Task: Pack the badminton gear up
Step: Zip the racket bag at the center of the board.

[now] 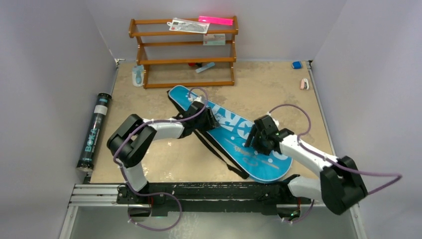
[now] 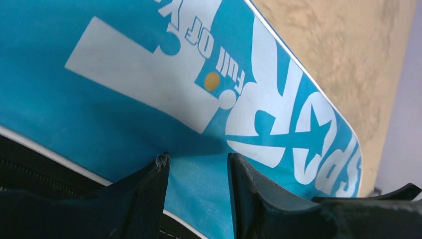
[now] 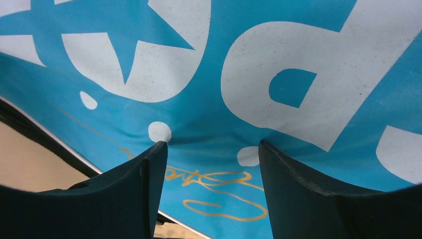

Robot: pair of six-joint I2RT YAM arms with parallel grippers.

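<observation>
The blue racket-shaped bag (image 1: 230, 130) lettered "SPORT" lies flat and diagonal on the tan mat, its narrow end toward the rack. My left gripper (image 1: 211, 119) is open, its tips down on the bag's narrower half; in the left wrist view (image 2: 196, 158) blue fabric (image 2: 124, 109) shows between the fingers. My right gripper (image 1: 250, 141) is open, its tips resting on the bag's wide half, as the right wrist view (image 3: 211, 145) shows over the fabric (image 3: 199, 114). The long black tube (image 1: 94, 131) lies at the far left edge. No rackets or shuttlecocks are in view.
The bag's black strap (image 1: 221, 152) trails along its near side. A brown wooden rack (image 1: 184, 52) with small items stands at the back. A small blue bit (image 1: 297, 64) and a pink bit (image 1: 304, 83) lie at the back right. Walls close in on both sides.
</observation>
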